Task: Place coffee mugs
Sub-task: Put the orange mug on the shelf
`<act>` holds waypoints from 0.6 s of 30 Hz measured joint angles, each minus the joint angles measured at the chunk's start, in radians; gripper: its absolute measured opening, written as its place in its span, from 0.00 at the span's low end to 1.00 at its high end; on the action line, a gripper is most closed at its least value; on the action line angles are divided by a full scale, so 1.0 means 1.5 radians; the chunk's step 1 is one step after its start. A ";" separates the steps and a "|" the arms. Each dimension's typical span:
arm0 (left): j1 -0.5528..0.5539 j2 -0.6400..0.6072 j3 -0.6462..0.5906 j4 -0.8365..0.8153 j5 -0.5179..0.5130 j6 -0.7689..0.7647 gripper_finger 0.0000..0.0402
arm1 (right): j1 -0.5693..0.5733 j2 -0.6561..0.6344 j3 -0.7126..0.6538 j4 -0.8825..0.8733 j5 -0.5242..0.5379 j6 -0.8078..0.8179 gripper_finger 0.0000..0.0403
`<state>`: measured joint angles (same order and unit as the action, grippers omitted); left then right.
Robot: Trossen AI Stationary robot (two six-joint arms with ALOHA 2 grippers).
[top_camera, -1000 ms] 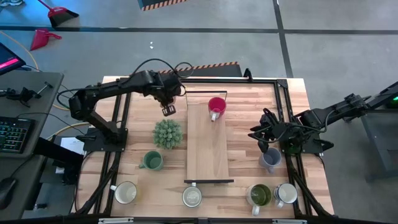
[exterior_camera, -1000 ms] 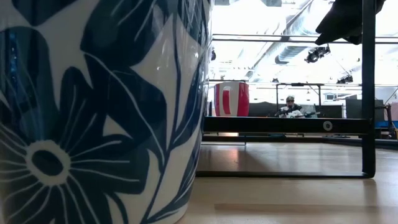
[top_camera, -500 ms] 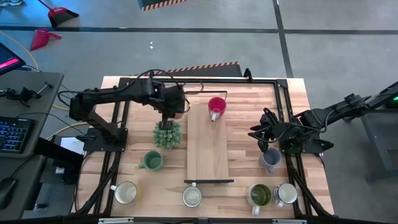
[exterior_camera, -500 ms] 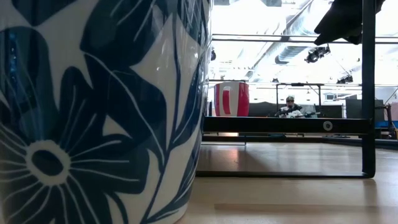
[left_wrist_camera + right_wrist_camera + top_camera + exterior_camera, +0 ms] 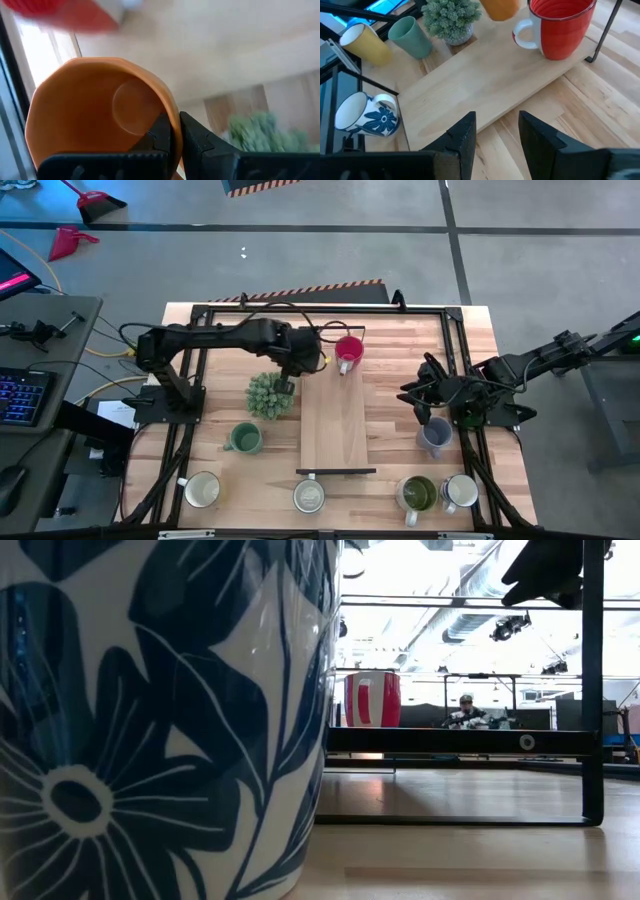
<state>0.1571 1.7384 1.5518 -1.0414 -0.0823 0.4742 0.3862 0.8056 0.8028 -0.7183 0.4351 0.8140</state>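
My left pincer (image 5: pixel 174 131) is pinching the rim of the orange mug (image 5: pixel 100 115), one finger inside the cup and one outside, and the mug hangs from it above the table. A second ago this arm was reaching toward the far-left part of the table, its pincer well short of the wooden board (image 5: pixel 335 415); half a second ago it was over the spiky green plant (image 5: pixel 270 394); now it has swung across so the wrist sits at the board's left edge, just beside the red mug (image 5: pixel 348 351) already standing at the far end. I judge that the carry is nearly over and the set-down next to the red mug comes next.

My right pincer (image 5: pixel 495 131) has not moved: it hovers with fingers spread at the right side of the table, near the lavender-blue mug (image 5: pixel 435 436). Nothing else has shifted. The teal-green mug (image 5: pixel 244 439), the cream mug (image 5: pixel 202 489), the blue-flowered white mug (image 5: pixel 309 496), the olive-green mug (image 5: pixel 418 493) and another white mug (image 5: pixel 460 491) wait off the board, so most of the job is ahead.
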 joint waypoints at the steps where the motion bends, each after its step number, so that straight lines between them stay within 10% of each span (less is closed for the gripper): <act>1: 0.000 0.008 0.009 0.008 0.002 0.006 0.01 | 0.000 0.000 0.000 0.001 -0.001 0.000 0.31; 18: 0.009 0.088 0.051 0.019 0.031 0.035 0.01 | 0.000 0.000 0.000 0.007 -0.013 0.016 0.31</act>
<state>0.1707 1.8707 1.6279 -1.0131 -0.0360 0.5272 0.3862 0.8057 0.8028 -0.7076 0.4160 0.8375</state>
